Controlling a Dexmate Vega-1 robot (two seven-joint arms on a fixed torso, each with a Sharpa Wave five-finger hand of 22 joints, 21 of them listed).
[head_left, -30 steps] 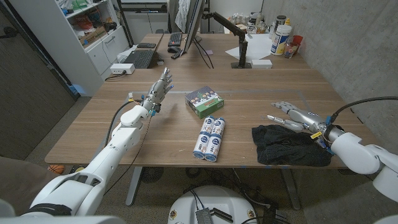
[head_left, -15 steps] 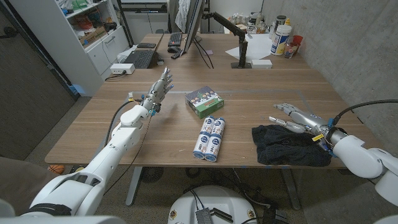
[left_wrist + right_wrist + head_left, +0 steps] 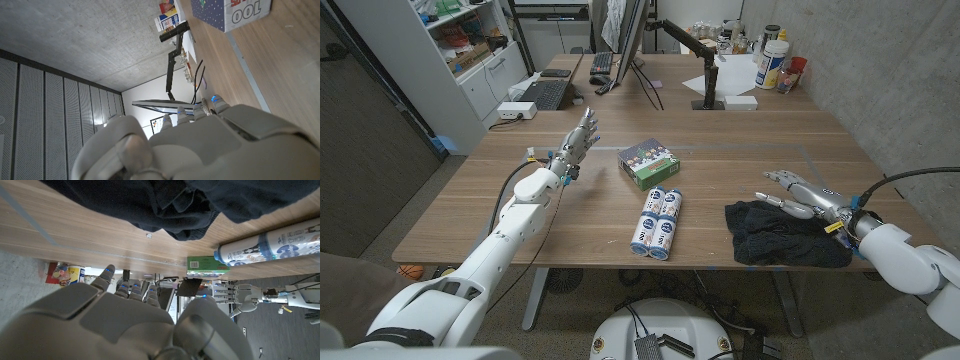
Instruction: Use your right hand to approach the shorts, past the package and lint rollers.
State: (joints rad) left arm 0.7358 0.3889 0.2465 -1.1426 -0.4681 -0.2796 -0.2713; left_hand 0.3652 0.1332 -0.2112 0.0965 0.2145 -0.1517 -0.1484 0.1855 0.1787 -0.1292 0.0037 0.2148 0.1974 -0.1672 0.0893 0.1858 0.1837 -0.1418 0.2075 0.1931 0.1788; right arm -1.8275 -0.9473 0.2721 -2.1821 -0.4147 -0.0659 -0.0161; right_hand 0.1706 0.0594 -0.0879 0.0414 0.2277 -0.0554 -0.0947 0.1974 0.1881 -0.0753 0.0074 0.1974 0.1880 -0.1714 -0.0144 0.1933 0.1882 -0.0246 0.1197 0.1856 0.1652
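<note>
Wooden worktop (image 3: 740, 150) carries everything here, and the black shorts (image 3: 785, 235) lie crumpled near its front right edge. Left of them sit two lint rollers (image 3: 658, 222) side by side, with the green package (image 3: 649, 163) just behind those. The right hand (image 3: 798, 192) hovers at the shorts' far right side, fingers spread and holding nothing, close above the cloth's upper edge; whether it touches cannot be told. The left hand (image 3: 578, 137) is raised over the worktop's left half, fingers straight and apart, empty. By my reading the approach step is nearly complete. The next move likely calls for lowering the right hand onto the fabric without dragging it toward the rollers.
</note>
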